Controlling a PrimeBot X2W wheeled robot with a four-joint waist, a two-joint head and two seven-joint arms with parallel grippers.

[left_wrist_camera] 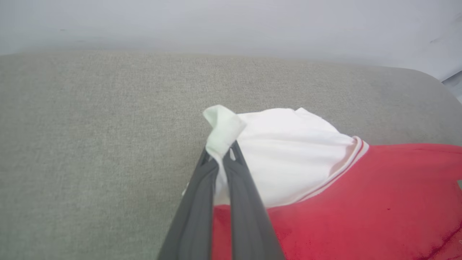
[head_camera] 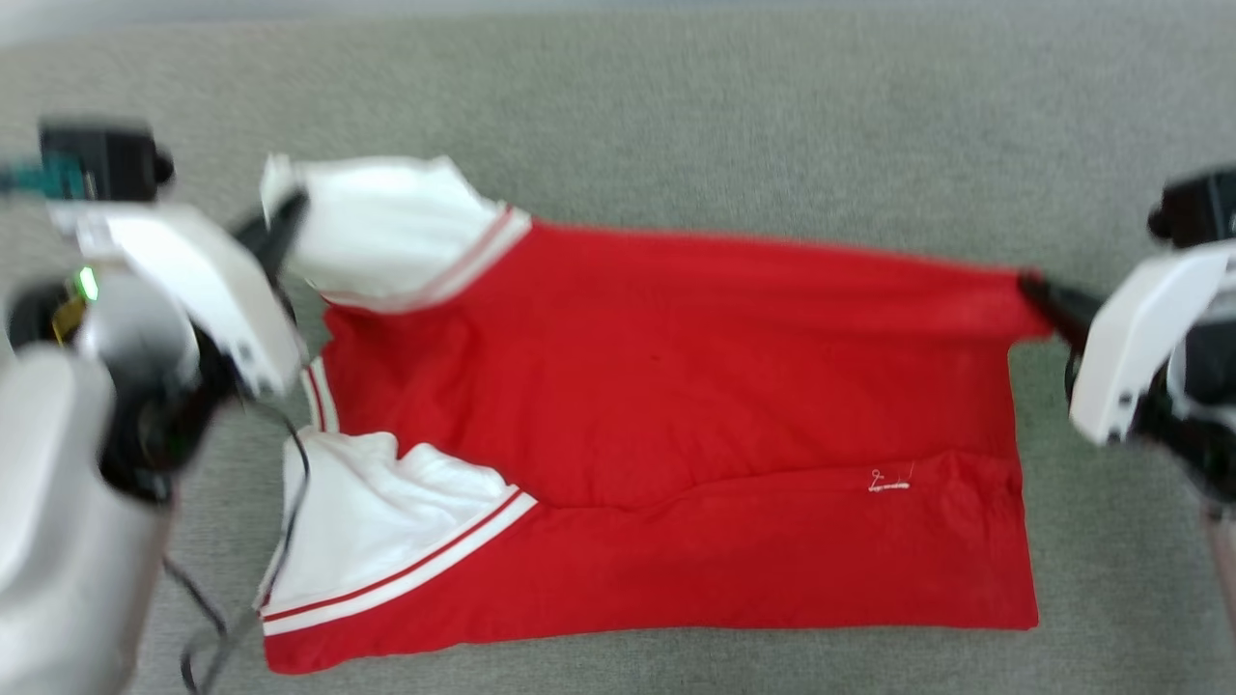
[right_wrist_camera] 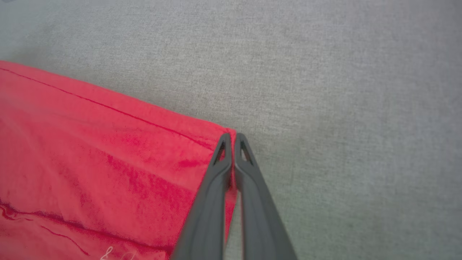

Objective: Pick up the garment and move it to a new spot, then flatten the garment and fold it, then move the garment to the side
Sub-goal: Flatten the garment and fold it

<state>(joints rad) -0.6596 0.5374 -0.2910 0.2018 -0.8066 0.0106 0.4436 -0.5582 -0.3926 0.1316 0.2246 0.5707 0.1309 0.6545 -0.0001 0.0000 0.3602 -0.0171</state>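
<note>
Grey woven cloth [head_camera: 676, 116] covered the surface under me, and I worked from both ends of the garment [head_camera: 676, 367] lying on it. My left pincer [head_camera: 283, 214] was pinched tight on the cuff of the far white sleeve [head_camera: 386, 227], and a small wad of white fabric poked out past the tips in the left wrist view. My right pincer [head_camera: 1041, 290] was closed just as narrowly on the far hem corner, with red fabric caught between its tips.

Between those two grips the far edge ran in a taut, nearly straight line. I judged that was the purpose of the hold: with sleeve and hem drawn apart, the slack came out of the body, so the shirt could be laid flat or its far edge carried over for a fold. The garment lay sideways before me, collar end to my left and hem to my right, with its plain red side up. No lettering showed.

The near half rested on the cloth. A long crease crossed it, the near sleeve [head_camera: 386, 526] lay rumpled, and a small white stitched mark [head_camera: 888, 481] sat near the hem. A dark cable [head_camera: 208, 627] trailed by my left forearm. Beyond the rounded far edge of the grey surface, a pale plain wall [left_wrist_camera: 216, 21] rose in the left wrist view.
</note>
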